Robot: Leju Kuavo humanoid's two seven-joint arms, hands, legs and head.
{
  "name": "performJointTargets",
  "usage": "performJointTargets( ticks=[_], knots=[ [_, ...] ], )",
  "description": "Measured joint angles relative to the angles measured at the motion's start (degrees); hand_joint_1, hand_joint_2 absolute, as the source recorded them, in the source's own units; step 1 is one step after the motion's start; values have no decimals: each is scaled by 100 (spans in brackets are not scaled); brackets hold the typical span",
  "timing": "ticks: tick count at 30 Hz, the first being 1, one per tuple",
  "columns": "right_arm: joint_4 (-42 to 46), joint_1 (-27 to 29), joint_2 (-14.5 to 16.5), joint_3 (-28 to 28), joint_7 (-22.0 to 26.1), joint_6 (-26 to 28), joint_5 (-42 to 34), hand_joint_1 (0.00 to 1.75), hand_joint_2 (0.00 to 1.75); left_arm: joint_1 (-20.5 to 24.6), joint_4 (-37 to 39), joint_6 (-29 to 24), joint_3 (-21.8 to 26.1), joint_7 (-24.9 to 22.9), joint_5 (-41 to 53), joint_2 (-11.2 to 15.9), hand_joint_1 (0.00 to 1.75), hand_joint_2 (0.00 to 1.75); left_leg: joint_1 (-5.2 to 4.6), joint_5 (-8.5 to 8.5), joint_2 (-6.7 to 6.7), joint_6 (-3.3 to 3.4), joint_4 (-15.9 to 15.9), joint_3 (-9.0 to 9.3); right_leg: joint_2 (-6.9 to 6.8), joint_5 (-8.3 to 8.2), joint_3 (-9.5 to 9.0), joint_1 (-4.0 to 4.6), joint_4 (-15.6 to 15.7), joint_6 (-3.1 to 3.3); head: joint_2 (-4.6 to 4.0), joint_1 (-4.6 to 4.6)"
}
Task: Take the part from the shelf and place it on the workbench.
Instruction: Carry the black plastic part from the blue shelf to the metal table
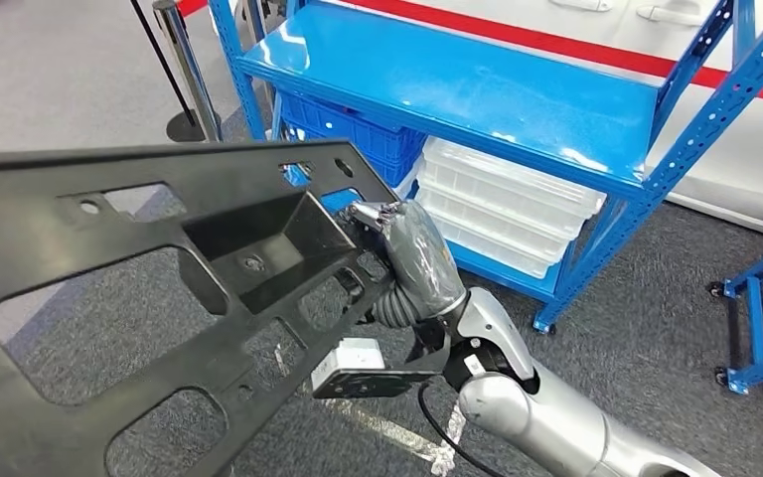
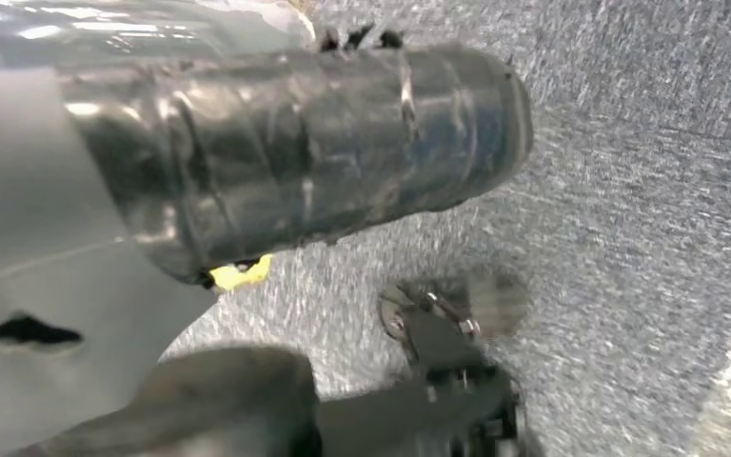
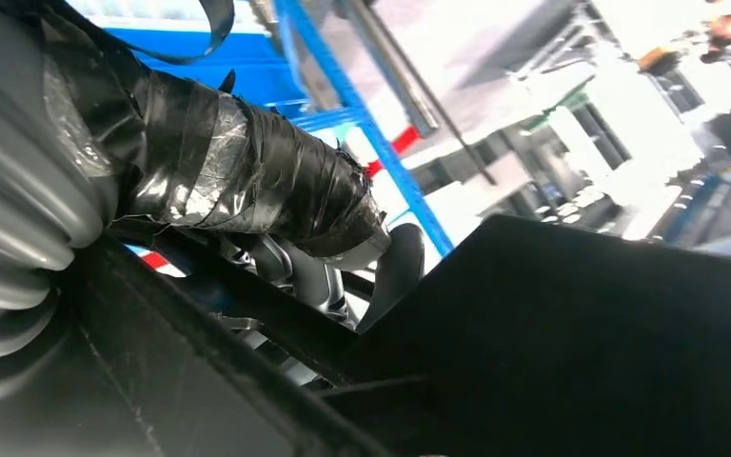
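From the head view I see the part (image 1: 159,298), a large flat black plastic panel with cut-out windows and a moulded pocket near its middle, held up off the floor and tilted across the left half of the frame; it sits in front of the blue shelf (image 1: 477,89), apart from it. My right robot hand (image 1: 407,253) grips the panel at its right edge, thumb wrapped in dark tape on the far face and fingers curled through an opening beside the pocket; the right wrist view confirms this, with the taped thumb (image 3: 247,181) pressed over a black rib of the part (image 3: 581,343) and darker fingers (image 3: 295,271) hooked beneath it. The left robot hand (image 2: 295,152) appears in its own wrist view as a taped thumb above grey carpet (image 2: 647,190), with a pale blurred surface close alongside; I cannot tell whether it is holding anything. Under the shelf's top board sit a blue crate (image 1: 358,134) and, just beside it, a stack of white trays (image 1: 507,209); a stanchion post (image 1: 187,70) stands on the carpet to the left of the shelf.
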State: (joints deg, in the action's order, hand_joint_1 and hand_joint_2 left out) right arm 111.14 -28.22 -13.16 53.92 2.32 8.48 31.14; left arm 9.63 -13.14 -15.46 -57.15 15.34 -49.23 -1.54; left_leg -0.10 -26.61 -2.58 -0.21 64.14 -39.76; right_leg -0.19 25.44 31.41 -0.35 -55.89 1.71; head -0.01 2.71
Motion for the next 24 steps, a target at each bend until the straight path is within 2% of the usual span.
performJointTargets(
  ticks=[2,3,4,5,6,7,8,9,11,12,13,14,16,17,18,19,20,21,23,24],
  knots=[
    [23,42,-4,0,-1,15,7,175,175,18,0,6,-2,-7,7,-1,0,0,72,-319,151,-96,663,-269,-145,-11,15,-17,-1,4,0,-17],
    [27,68,-7,-1,-2,23,17,175,175,20,0,10,-4,-15,11,0,0,0,110,-373,188,-141,854,-330,-219,-10,30,-27,-16,-7,0,-17],
    [29,97,-9,-1,-5,38,39,175,175,18,0,19,-5,-24,17,1,0,0,145,-333,217,-184,851,-294,-287,-7,49,-41,-39,-24,-1,-18],
    [39,128,-13,-1,-14,57,71,175,175,17,0,34,-7,-35,29,4,0,0,174,-210,258,-223,635,-145,-351,3,71,-62,-74,-51,-1,-17],
    [57,158,-16,-1,-26,80,112,175,175,18,0,56,-7,-46,44,7,0,0,194,-65,346,-260,267,83,-411,22,94,-82,-124,-90,-1,-19],
    [84,189,-20,-1,-41,105,160,175,175,28,-1,81,-9,-57,68,8,0,0,187,33,440,-267,-70,292,-463,46,120,-86,-176,-137,-1,-25],
    [117,221,-25,-1,-66,129,211,175,175,42,-1,103,-12,-69,98,8,0,0,174,94,504,-236,-324,438,-511,69,140,-84,-225,-184,-1,-22],
    [152,254,-29,0,-87,156,265,175,175,56,-1,120,-17,-82,128,6,0,0,157,105,537,-183,-449,499,-550,82,153,-72,-259,-230,-1,-18],
    [213,330,-39,0,-125,207,361,175,175,64,0,135,-34,-109,183,12,0,0,138,115,446,-48,-453,462,-633,77,151,-55,-266,-304,0,-6],
    [245,370,-49,0,-139,228,397,175,175,58,0,147,-42,-123,209,19,0,0,145,136,397,3,-463,450,-620,96,151,-67,-277,-343,1,-6],
    [282,414,-60,-1,-157,244,426,175,175,53,0,166,-54,-136,233,25,0,0,151,160,349,50,-477,440,-531,163,176,-82,-333,-374,1,-7],
    [329,462,-74,-1,-178,263,455,175,175,51,0,189,-69,-147,260,31,0,0,157,188,301,96,-496,429,-394,298,238,-97,-489,-393,0,0],
    [421,562,-109,-2,-205,291,501,175,175,53,0,227,-108,-158,302,34,0,0,150,232,195,164,-508,385,-91,707,513,-96,-1136,-393,-1,24],
    [454,608,-126,-2,-213,301,516,175,175,54,0,236,-125,-160,314,34,0,0,139,251,132,186,-507,354,-27,882,675,-86,-1517,-381,-1,37],
    [478,651,-142,-2,-219,303,524,175,175,51,0,241,-137,-162,319,34,0,0,129,270,62,199,-505,324,3,972,791,-79,-1791,-370,-1,43],
    [494,689,-156,-2,-224,302,527,175,175,46,0,245,-147,-166,320,34,0,0,124,289,-14,199,-503,298,14,948,810,-76,-1858,-357,-1,43],
    [514,717,-168,-1,-228,302,528,175,175,42,0,246,-156,-169,321,35,0,0,125,307,-94,189,-498,276,30,819,715,-78,-1692,-343,0,44],
    [533,734,-178,-1,-230,302,528,175,175,40,0,248,-165,-172,321,36,0,0,130,324,-172,172,-488,258,87,632,531,-88,-1346,-330,1,45],
    [578,748,-189,0,-233,303,536,175,175,46,0,255,-179,-174,328,36,0,0,133,353,-311,122,-451,204,380,392,181,-119,-638,-312,1,39],
    [601,762,-194,-1,-240,303,545,175,175,52,0,262,-183,-173,335,36,0,0,135,375,-374,85,-440,169,494,353,93,-125,-446,-306,1,38]
  ],
)
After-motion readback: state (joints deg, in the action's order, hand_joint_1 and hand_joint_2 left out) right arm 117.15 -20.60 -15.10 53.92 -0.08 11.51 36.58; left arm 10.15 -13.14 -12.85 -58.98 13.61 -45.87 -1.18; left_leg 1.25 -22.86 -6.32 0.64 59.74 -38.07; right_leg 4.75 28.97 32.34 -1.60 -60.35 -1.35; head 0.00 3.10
